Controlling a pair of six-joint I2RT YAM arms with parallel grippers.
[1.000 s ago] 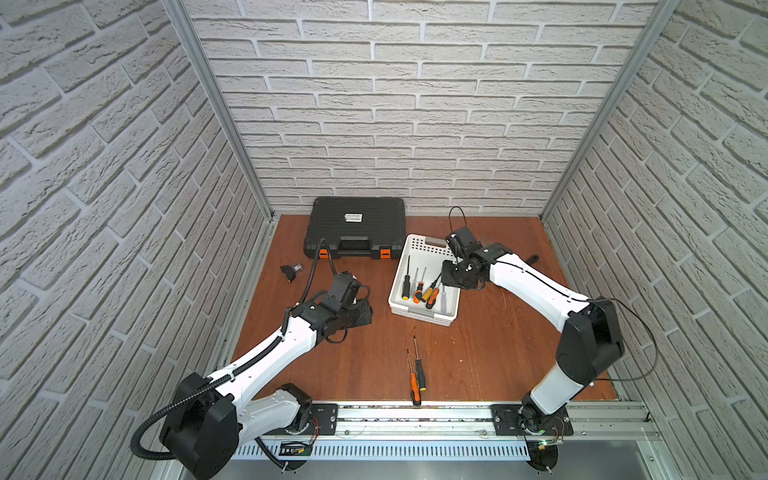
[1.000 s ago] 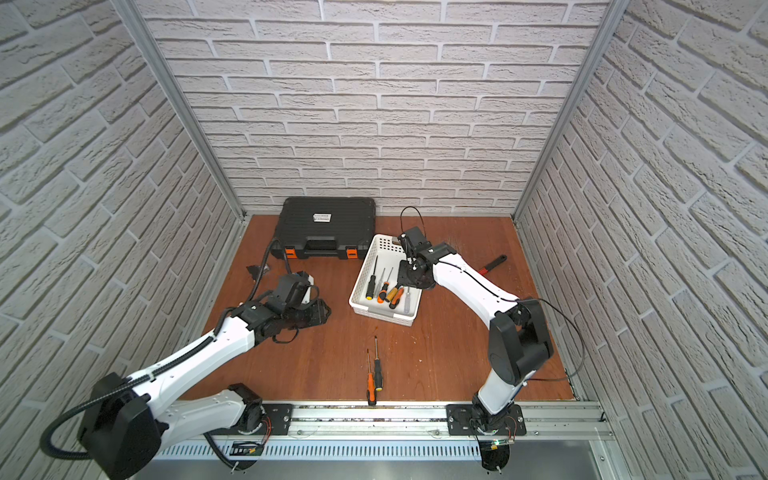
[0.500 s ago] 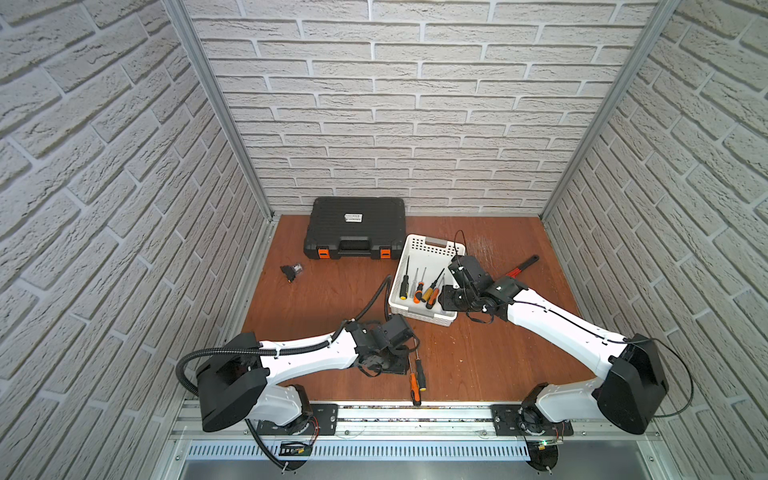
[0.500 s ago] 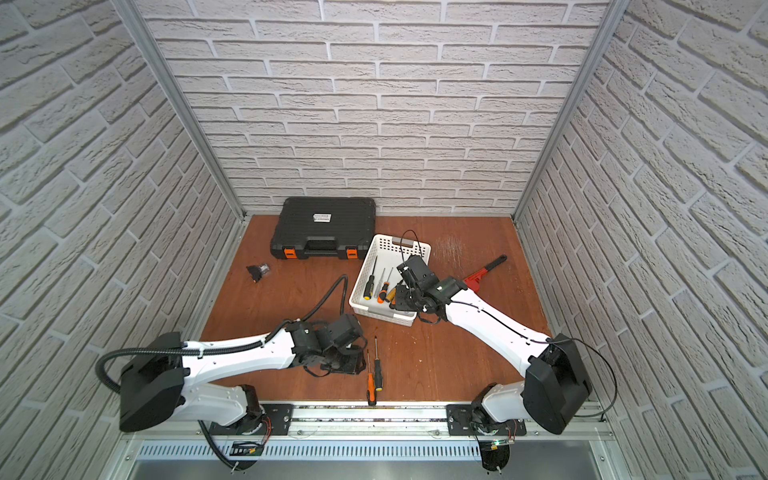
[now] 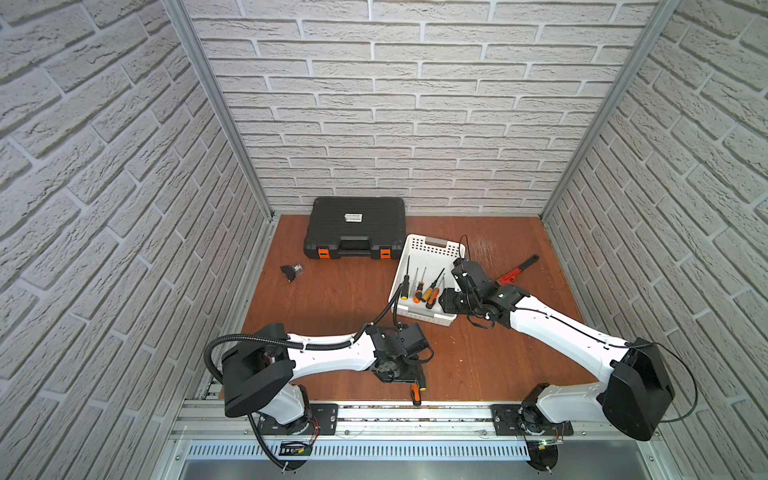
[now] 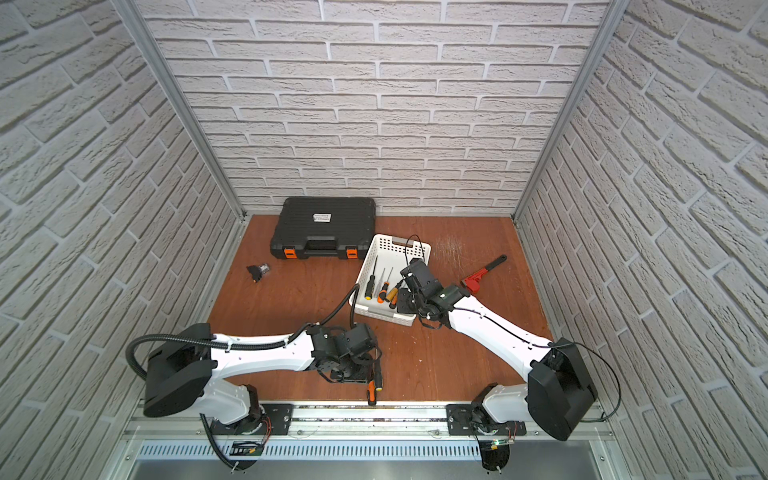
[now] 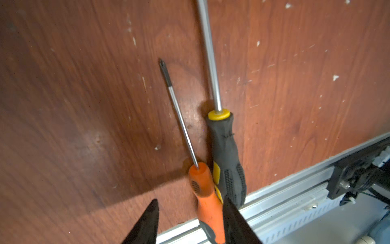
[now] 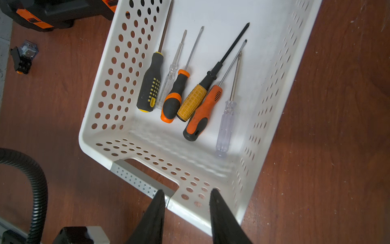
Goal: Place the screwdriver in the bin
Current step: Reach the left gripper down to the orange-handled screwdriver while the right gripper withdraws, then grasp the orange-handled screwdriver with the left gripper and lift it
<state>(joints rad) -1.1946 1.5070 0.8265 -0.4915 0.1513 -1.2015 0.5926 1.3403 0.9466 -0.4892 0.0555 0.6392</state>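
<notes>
The bin (image 8: 263, 63) holds six screwdrivers (image 8: 191, 101) side by side

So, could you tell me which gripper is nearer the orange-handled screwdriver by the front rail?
Left. The left gripper is over the orange-handled screwdriver, jaws flanking its handle; the right gripper is far off, at the bin.

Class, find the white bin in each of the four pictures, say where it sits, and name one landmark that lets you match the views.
In a top view: the bin lies just right of centre, front right of the toolcase.
In a top view: the bin lies about centre, again front right of the toolcase.
Left wrist: not in it.
Right wrist: the bin fills most of the picture.
Landmark: the toolcase, beside the bin's far corner in all three.
</notes>
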